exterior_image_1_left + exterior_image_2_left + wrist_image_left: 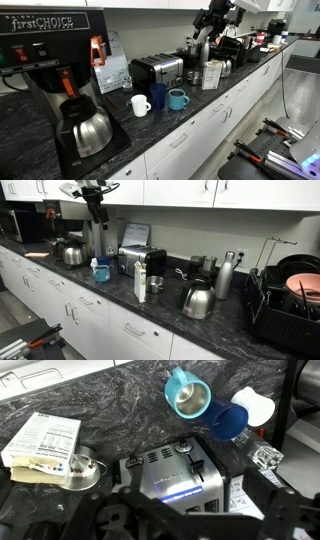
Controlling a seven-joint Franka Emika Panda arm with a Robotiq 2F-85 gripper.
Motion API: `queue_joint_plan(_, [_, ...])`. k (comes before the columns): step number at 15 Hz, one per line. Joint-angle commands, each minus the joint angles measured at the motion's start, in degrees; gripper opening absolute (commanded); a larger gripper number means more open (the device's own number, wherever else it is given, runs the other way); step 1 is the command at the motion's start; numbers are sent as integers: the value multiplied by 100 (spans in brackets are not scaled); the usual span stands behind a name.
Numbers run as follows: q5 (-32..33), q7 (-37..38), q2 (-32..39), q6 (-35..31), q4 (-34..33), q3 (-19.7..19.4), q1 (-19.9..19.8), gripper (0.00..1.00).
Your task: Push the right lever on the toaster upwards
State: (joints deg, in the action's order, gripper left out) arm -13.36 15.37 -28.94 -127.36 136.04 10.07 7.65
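The chrome toaster (170, 482) with black trim stands on the dark counter. It shows in both exterior views (157, 70) (141, 260). In the wrist view its front face fills the lower middle, with a blue light strip and two black levers in slots (195, 466) (133, 461). My gripper (195, 512) hovers above and in front of the toaster, touching nothing. Its dark fingers are spread wide at the bottom of the wrist view, open and empty. It is high over the counter in both exterior views (204, 35) (97, 222).
A teal mug (188, 395), a dark blue mug (225, 420) and a white mug (252, 405) stand beside the toaster. A carton (40, 445) and a small steel cup (82, 470) are on its other side. A black coffee maker (50, 70) with a steel carafe (88, 128) stands nearby.
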Motion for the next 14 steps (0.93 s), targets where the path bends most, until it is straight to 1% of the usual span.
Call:
queue_joint_plan(1, [5,3,1,11,-9,-5,3,100])
queue_joint_plan(4, [-124,447,93,-192,39,41,-80,100])
queue_joint_plan(7, [-471,1151,279,-485,196,47,-116,100])
queue_joint_plan(10, [-785,1843,533,-1027,422,149,-141,100])
queue_joint_plan(11, [-760,2162,593,-1271,545,240,-199,100])
queue_joint_plan(12, [-617,1753,547,-896,416,91,-86,100])
queue_joint_plan(14, [-609,2070,654,-1155,513,142,-80,100])
